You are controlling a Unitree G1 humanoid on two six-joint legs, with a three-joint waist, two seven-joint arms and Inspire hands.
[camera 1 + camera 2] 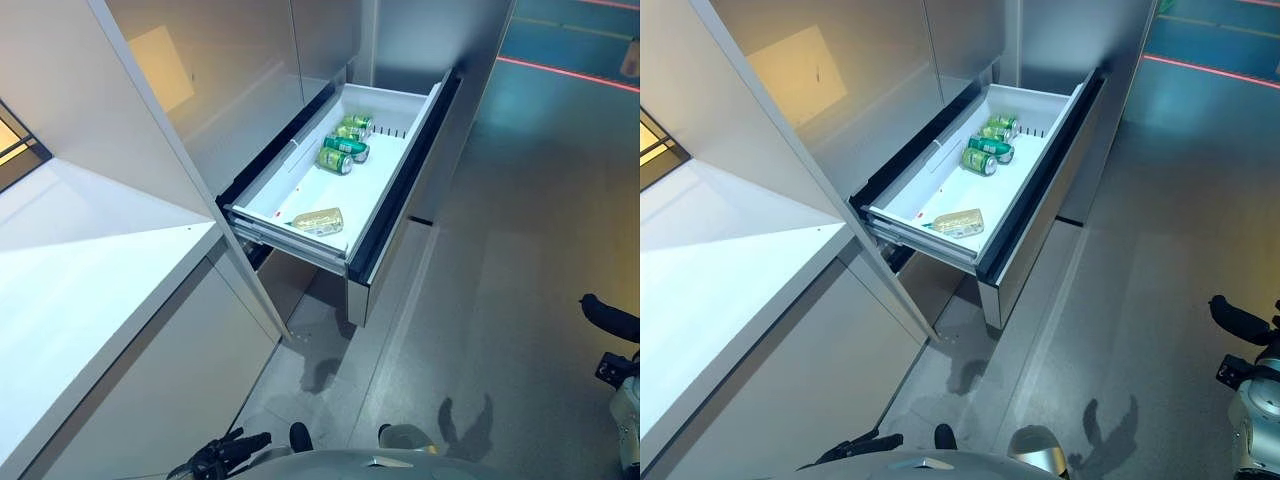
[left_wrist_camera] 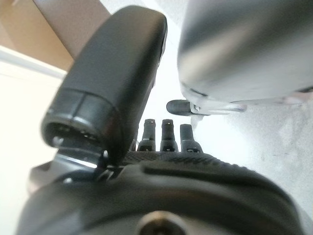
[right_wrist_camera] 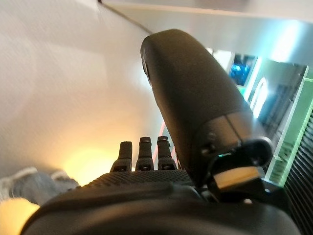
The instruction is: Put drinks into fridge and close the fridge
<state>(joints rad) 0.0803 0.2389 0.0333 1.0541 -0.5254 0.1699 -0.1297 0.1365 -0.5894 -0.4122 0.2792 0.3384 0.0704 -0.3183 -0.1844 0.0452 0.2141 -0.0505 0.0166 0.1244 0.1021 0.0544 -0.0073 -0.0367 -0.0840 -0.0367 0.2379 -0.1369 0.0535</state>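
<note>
The fridge drawer [image 1: 398,212] stands pulled out, its white tub open. Green cans [image 1: 345,150] lie on their sides toward the back of the tub. A pale drink [image 1: 320,221] lies on its side near the tub's front corner. My left hand [image 1: 225,452] hangs low at the bottom left, far from the drawer. In the left wrist view [image 2: 161,186] its fingers are straight and it holds nothing. My right hand [image 1: 608,316] hangs at the right edge over the floor. In the right wrist view [image 3: 146,200] its fingers are straight and it holds nothing.
A white counter [image 1: 80,290] runs along the left. Tall grey fridge doors [image 1: 250,70] rise behind the drawer. Grey floor [image 1: 500,300] spreads out in front of and to the right of the drawer, with a red line [image 1: 570,70] at the far back.
</note>
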